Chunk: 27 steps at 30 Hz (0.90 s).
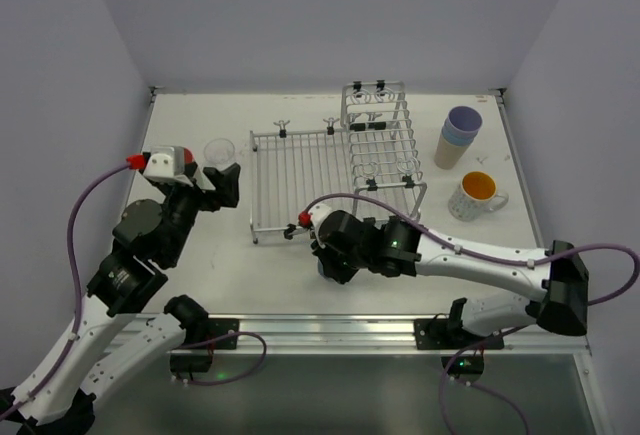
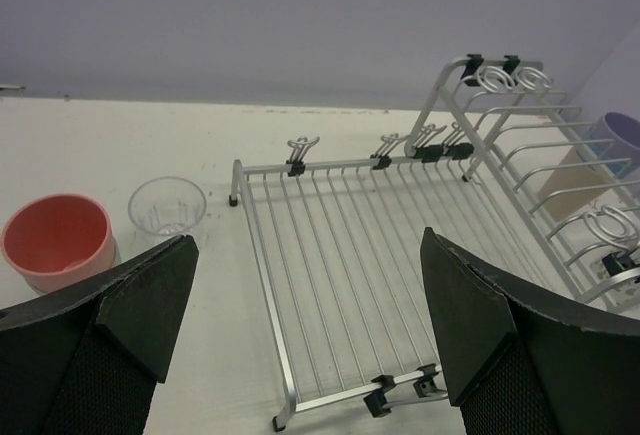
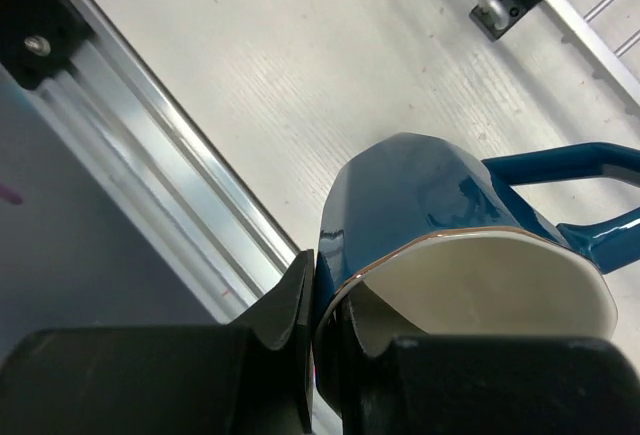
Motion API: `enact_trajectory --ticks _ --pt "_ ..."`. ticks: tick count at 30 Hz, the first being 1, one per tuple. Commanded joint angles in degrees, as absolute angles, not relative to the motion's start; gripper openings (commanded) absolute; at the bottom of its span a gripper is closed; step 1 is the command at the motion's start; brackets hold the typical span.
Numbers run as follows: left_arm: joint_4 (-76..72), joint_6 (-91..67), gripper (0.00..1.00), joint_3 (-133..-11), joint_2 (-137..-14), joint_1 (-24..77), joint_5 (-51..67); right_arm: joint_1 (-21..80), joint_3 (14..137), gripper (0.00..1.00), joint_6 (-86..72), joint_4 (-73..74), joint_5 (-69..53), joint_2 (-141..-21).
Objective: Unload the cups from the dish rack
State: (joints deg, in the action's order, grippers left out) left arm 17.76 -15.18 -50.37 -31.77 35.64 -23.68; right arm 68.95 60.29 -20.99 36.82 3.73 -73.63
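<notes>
White counter (image 1: pixel 250 285) under pale walls (image 1: pixel 300 15), silver dish rack (image 1: pixel 300 180) in the middle, no cup seen in it. Just in front of the rack, right jaws clamped on the rim of the dark blue mug (image 3: pixel 420 195), its bottom pointing away toward the counter, handle off to one side; left jaws wide apart and bare, facing the rack. No words or labels to read.
</notes>
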Motion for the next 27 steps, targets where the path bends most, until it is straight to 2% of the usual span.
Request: enact_trajectory --ticks 1,15,22,27 --pt "16.7 -12.8 1.0 -49.1 -31.6 35.4 -26.4 70.7 63.9 0.0 -18.1 36.3 8.4 -76.7" --pt "16.0 -11.9 1.0 -46.4 -30.1 35.5 -27.2 72.2 66.7 0.03 -15.5 37.4 7.6 -86.6" --pt "16.1 -12.1 1.0 -46.2 -28.7 35.4 -27.1 72.2 66.9 0.16 -14.9 37.4 6.2 -88.3" --pt "16.2 -12.0 1.0 -46.1 -28.7 35.5 -27.3 72.2 67.1 0.3 -14.6 37.3 6.2 -88.4"
